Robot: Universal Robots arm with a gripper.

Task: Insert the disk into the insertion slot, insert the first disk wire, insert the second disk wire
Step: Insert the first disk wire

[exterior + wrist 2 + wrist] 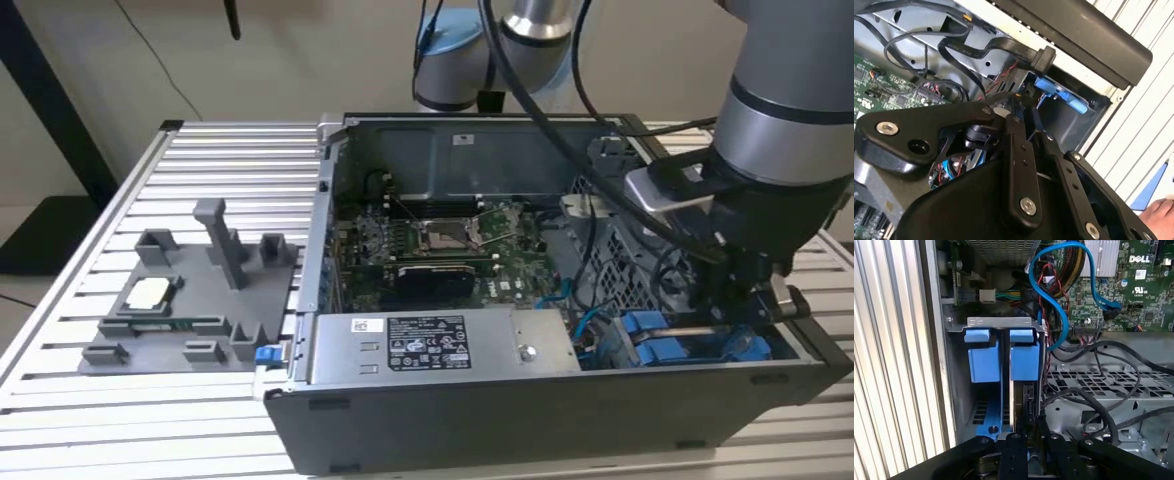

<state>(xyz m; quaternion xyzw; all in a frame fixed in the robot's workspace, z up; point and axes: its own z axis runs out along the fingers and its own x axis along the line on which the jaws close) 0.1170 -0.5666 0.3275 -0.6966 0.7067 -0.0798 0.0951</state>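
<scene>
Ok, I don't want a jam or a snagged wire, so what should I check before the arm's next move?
1. Pincer lined up with the insertion slot: ok, it sits right at the cage.
2. Disk fully seated: cannot tell; it stands edge-on inside the slot.
3. Blue cable clear of the slot: cannot tell; it loops close past the cage's corner.
4. Black connector free to reach: ok, it hangs above the blue plastic part, apparently unplugged.
5. People clear: not ok, a hand is near the case.
</scene>
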